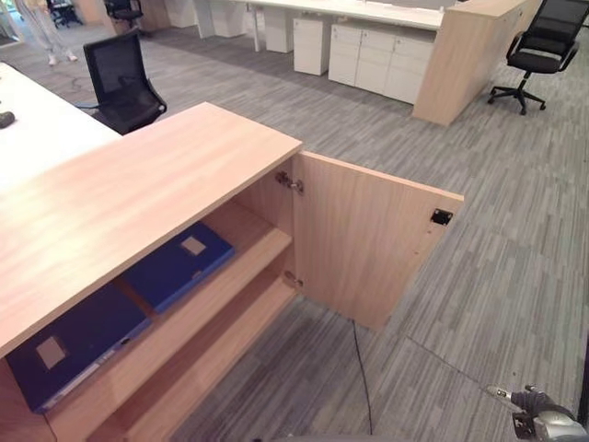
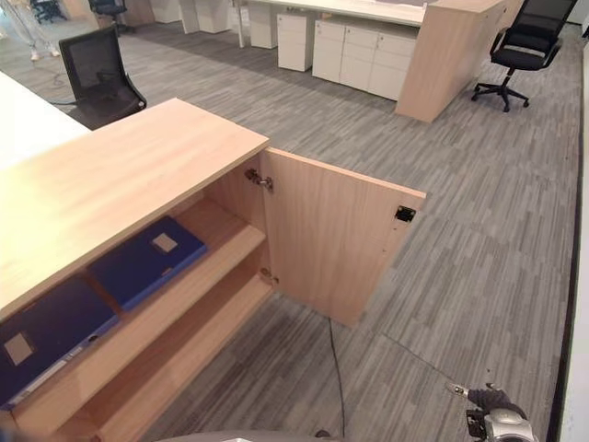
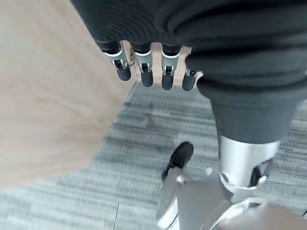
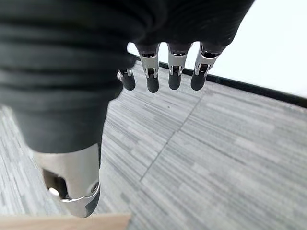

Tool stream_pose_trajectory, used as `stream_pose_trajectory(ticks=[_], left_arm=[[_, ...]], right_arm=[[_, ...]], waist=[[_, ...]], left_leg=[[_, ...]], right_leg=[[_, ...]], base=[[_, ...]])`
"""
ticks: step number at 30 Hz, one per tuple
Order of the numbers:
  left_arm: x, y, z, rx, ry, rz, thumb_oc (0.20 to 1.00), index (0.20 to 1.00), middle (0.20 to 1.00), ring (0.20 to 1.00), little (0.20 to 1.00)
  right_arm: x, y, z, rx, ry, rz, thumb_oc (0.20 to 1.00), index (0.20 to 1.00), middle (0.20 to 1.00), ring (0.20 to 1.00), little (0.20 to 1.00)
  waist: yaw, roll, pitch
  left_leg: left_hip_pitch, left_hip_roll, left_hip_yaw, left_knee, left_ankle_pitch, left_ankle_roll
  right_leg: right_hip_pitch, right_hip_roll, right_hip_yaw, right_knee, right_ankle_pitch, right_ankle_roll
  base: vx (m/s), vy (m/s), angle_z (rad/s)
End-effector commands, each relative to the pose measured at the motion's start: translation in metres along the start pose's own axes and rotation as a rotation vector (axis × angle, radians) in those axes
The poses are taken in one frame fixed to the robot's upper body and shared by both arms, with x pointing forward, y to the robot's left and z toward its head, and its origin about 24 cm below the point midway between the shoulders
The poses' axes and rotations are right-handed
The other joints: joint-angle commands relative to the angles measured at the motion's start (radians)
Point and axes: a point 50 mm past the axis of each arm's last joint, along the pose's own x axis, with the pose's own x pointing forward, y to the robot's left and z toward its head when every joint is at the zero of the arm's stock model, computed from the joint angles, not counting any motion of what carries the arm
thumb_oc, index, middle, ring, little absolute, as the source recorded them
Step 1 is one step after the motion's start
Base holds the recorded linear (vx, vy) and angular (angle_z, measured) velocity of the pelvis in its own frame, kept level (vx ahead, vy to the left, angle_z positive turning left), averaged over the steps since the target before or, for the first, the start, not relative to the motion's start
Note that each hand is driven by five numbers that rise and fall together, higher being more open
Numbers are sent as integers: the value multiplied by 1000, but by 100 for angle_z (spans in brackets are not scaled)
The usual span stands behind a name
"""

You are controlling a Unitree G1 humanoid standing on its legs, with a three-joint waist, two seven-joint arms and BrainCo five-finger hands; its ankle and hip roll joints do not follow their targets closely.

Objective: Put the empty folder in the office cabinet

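Observation:
The wooden office cabinet (image 1: pixel 138 184) stands with its door (image 1: pixel 363 239) swung wide open. Two blue folders lie flat on its upper shelf: one (image 1: pixel 179 262) towards the door side, the other (image 1: pixel 74 341) further left, partly under the cabinet top. The lower shelf (image 1: pixel 198 354) is bare. My right hand (image 1: pixel 543 419) hangs low over the carpet, well right of the door; in its wrist view the hand (image 4: pixel 72 48) has straight fingers (image 4: pixel 175 72) and holds nothing. My left hand (image 3: pixel 192 28) hangs beside a wooden panel (image 3: pixel 48 96), its fingers (image 3: pixel 144 67) straight and empty.
Grey carpet (image 1: pixel 479 276) spreads to the right of the door. A black office chair (image 1: pixel 120 83) stands behind the cabinet beside a white desk (image 1: pixel 37 129). White drawer units (image 1: pixel 377 60), a wooden partition (image 1: pixel 465 55) and a second chair (image 1: pixel 538 51) lie far back.

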Motion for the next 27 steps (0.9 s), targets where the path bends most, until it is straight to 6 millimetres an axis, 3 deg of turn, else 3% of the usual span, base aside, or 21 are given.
stream_pose_trajectory(ticks=[1,2,3,7,9,15,21,24,27], left_arm=[[0,5,11,-72,-30,32,1000,1000,1000,1000,1000],[0,3,15,-84,-42,32,1000,1000,1000,1000,1000],[0,3,16,-84,-42,32,1000,1000,1000,1000,1000],[1,-6,16,-102,-41,16,1000,1000,1000,1000,1000],[1,-5,16,-112,-39,25,1000,1000,1000,1000,1000],[0,-7,-2,-119,8,21,1000,1000,1000,1000,1000],[0,-1,-2,-147,4,45,1000,1000,1000,1000,1000],[0,2,-5,-167,10,53,1000,1000,1000,1000,1000],[0,4,-3,-177,2,60,1000,1000,1000,1000,1000]], right_arm=[[0,-29,44,47,-142,-106,1000,1000,1000,1000,1000],[-1,-34,57,42,-184,-117,1000,1000,1000,1000,1000],[-1,-34,57,42,-184,-117,1000,1000,1000,1000,1000],[-5,-41,85,37,-277,-141,1000,1000,1000,1000,1000],[-10,-39,109,78,-357,-132,1000,1000,1000,1000,1000],[-21,-38,133,68,-485,-128,1000,1000,1000,1000,1000],[-27,-35,152,67,-554,-136,1000,1000,1000,1000,1000],[-37,-29,172,39,-641,-128,1000,1000,1000,1000,1000],[-44,-31,180,38,-691,-143,1000,1000,1000,1000,1000]], waist=[[28,-46,42],[37,-45,57],[36,-44,57],[61,-42,78],[71,-12,80],[67,10,46],[76,22,60],[80,25,70],[76,29,86]], left_leg=[[-5,67,-58,237,-150,7],[-30,47,-89,267,-145,13],[-31,47,-90,270,-146,13],[-157,-106,-246,253,-137,30],[-162,-149,-316,157,-107,33],[-97,-167,-311,75,-101,74],[-60,-176,-268,68,-119,106],[-36,-177,-227,57,-134,115],[-41,-165,-229,55,-136,109]], right_leg=[[-47,-6,34,37,-43,30],[-45,-6,36,39,-46,24],[-45,-5,35,39,-46,24],[-51,-8,33,28,-34,29],[-75,13,54,45,-39,32],[-79,-17,81,90,-62,48],[-122,-46,100,208,-81,73],[-151,-87,94,206,-38,97],[-210,-94,119,158,16,102]], base=[[-16,-79,-1],[-17,-27,-12],[-17,-13,-29],[-2,32,-6],[50,161,2],[108,172,-41],[42,116,-26],[23,41,-36],[-16,-65,-39]])
